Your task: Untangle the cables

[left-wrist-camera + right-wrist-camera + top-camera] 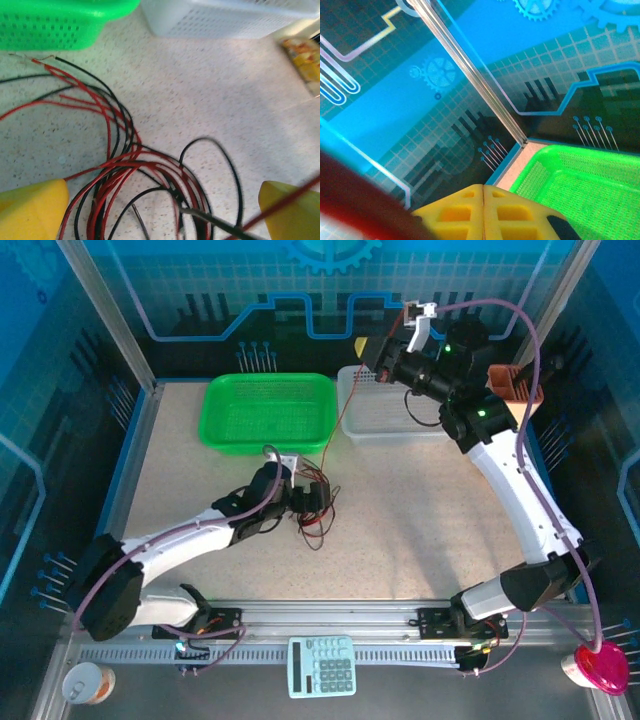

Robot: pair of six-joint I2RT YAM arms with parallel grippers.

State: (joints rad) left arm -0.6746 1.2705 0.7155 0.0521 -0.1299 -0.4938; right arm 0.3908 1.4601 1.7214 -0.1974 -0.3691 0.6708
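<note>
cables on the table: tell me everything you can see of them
The cables are very thin, flexible wires, red and black, seemingly plastic-coated. They lie as a loose tangle of overlapping loops on the speckled table, in front of the green basket, with ends trailing toward it. The open left hand straddles the tangle without gripping it. One red strand rises taut to the shut right hand, which seems to hold it.

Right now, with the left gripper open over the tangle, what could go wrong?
1. The left gripper has its open jaws astride many looped strands of the tangle. Closing here could pinch several at once and tighten the knot.
2. The red cable runs up to the raised, shut right gripper. Lifting further may drag the whole tangle instead of freeing one strand.
</note>
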